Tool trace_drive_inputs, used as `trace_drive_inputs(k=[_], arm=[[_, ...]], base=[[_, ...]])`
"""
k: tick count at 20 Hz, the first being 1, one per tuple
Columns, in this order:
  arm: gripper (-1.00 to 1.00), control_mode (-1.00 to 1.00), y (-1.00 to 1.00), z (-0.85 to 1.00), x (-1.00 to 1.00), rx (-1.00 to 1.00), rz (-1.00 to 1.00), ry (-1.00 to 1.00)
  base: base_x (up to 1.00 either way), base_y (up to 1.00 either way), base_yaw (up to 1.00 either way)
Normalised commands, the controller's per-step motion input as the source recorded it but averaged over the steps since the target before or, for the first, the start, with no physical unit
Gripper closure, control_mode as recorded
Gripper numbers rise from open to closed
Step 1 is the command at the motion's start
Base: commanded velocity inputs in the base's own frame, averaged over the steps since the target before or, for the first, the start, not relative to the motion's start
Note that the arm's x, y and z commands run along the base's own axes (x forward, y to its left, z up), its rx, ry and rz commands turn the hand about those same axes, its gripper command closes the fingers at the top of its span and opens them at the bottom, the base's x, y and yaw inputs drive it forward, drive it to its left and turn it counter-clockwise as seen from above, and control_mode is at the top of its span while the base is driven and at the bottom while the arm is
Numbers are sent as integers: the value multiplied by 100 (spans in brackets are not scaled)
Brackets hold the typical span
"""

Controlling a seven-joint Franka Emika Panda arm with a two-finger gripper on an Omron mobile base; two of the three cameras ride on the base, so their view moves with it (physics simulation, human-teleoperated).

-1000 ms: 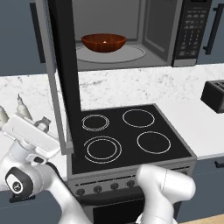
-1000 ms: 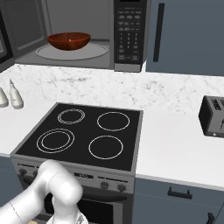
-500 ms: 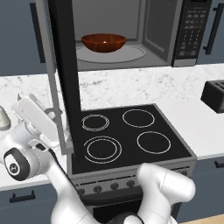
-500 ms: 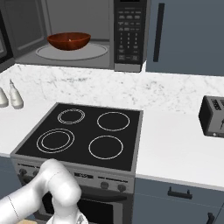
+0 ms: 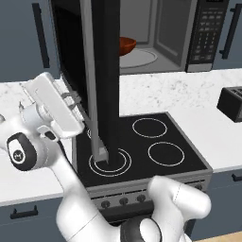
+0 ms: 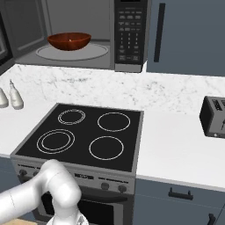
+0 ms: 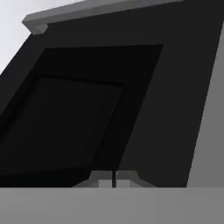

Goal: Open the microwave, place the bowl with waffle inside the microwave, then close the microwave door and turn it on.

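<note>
arm raised leftward, hand (image 5: 81,109) closed

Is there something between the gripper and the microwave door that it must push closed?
Nothing visible. The gripper, jaws shut, is right at the outer face of the open microwave door.

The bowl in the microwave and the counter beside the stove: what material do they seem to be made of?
The bowl looks like polished wood: its reddish-brown surface carries bright highlights on the inside. The counter looks like a solid surface or laminate: plain white, smooth and even. As the scene is rendered, both are only guesses from the look.
</note>
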Motion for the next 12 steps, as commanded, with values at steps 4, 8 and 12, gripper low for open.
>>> trace_drive_inputs(k=[4, 8, 12], arm=[[100, -100, -100, 46, -6, 22, 0, 6], [100, -100, -100, 14, 0, 28, 5, 18], [100, -100, -100, 12, 3, 27, 8, 22]], base=[[0, 0, 0], [0, 0, 0], [0, 0, 0]])
